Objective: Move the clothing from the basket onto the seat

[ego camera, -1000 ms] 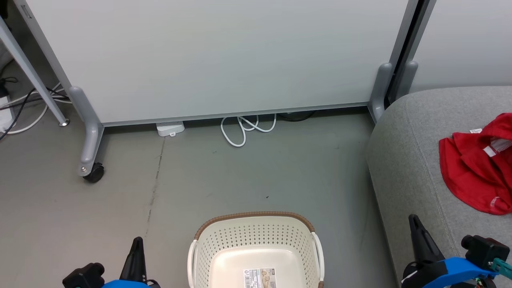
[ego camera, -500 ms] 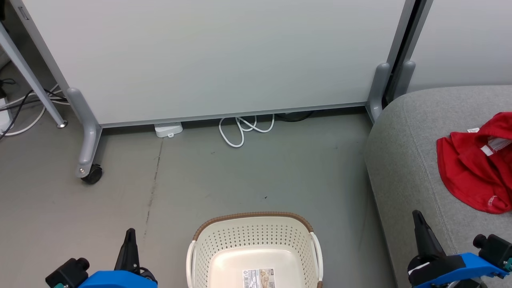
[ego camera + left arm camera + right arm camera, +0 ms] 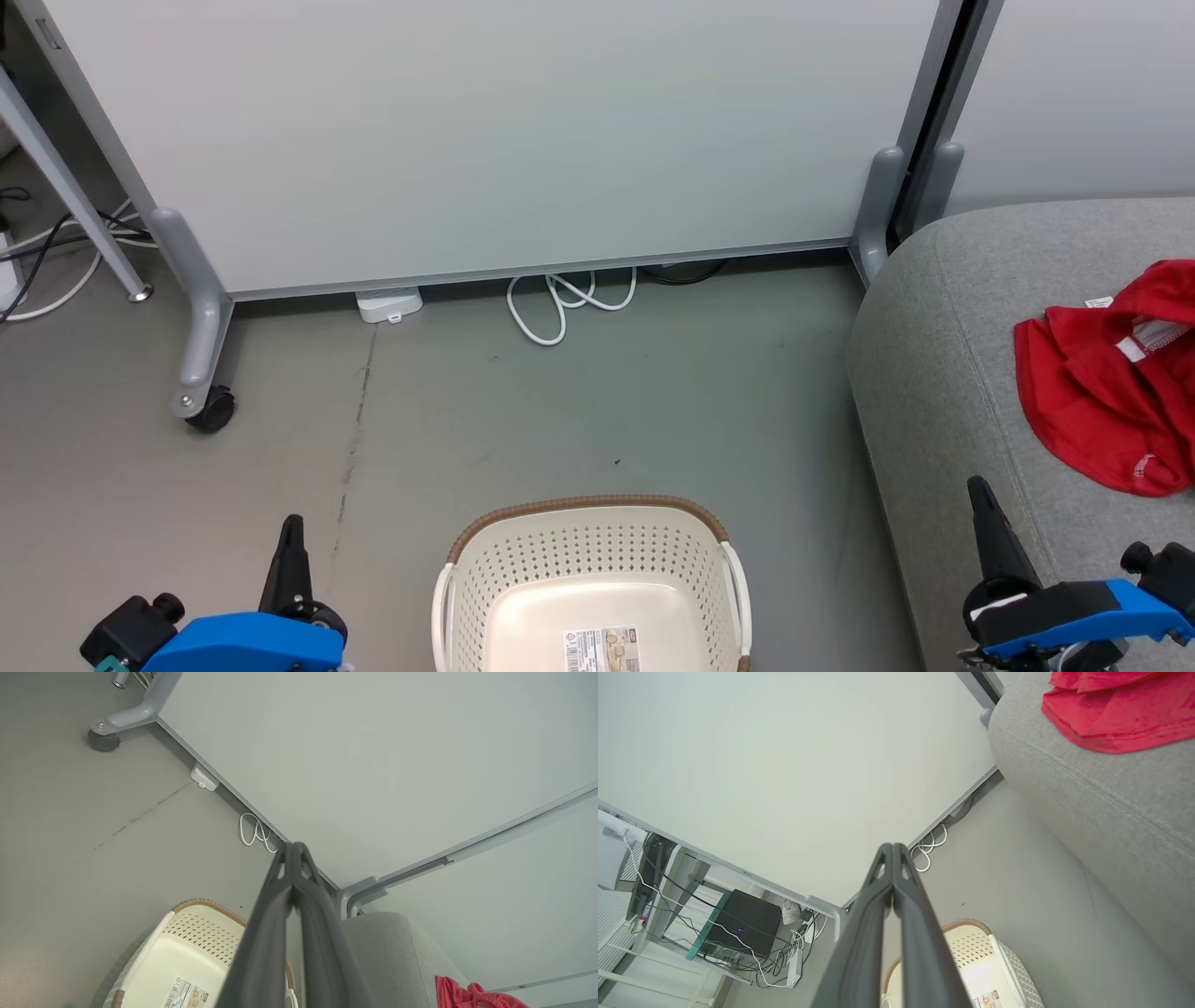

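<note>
Clothing [image 3: 1092, 401] sits seemingly inside seat [image 3: 934, 373] edge; left end effector [image 3: 293, 851], right end effector [image 3: 893, 849] pressed together.

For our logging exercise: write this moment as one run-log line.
basket: visible floor bare | clothing: on seat | left gripper: shut, empty | right gripper: shut, empty

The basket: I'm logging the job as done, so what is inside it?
The cream-white perforated plastic basket holds a printed label on its bare floor. Its near end is cut off by the picture's edge, so that part is unseen.
</note>
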Tool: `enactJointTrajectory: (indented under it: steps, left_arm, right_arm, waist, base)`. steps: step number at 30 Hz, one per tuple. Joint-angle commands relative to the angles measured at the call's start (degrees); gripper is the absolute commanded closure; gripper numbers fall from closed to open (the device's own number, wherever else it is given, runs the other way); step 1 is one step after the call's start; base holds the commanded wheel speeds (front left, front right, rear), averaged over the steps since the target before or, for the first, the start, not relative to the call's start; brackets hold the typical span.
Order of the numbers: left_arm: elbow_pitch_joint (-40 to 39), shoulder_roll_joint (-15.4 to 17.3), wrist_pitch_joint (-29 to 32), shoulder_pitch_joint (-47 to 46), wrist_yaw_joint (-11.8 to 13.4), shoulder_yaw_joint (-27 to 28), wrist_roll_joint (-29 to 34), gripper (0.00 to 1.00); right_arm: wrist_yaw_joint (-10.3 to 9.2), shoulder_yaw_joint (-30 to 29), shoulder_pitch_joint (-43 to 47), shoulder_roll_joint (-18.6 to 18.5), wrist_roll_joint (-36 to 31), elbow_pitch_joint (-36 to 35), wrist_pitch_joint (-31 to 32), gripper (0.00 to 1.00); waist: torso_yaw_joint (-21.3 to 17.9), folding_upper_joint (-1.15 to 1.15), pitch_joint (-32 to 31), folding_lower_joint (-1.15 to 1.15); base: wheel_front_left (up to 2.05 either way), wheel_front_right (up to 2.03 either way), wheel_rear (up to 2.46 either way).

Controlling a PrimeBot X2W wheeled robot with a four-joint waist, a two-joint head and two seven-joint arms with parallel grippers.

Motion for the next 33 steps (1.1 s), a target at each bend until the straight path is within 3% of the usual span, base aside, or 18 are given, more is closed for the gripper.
enactJointTrajectory:
  steps: [1,33]
  left_arm:
    - [-1.1,0.2,0.4,-1.6,-0.2,0.4,-1.6,1.0]
    - [-4.3,-0.2,5.4,-3.1,-0.4,3.1,-18.9,1.0]
  right_arm:
    - [0.02,-0.2,-1.5,-0.4,2.0,-0.9,0.3,1.0]
    - [0.03,-0.7,-2.8,-0.5,21.2,-1.5,3.8,1.0]
  waist:
    - [0.0,0.0,0.0,-0.01]
    - [-0.8,0.0,-0.2,-0.01]
  base:
    - [0.0,0.0,0.0]
    - [0.0,0.0,0.0]
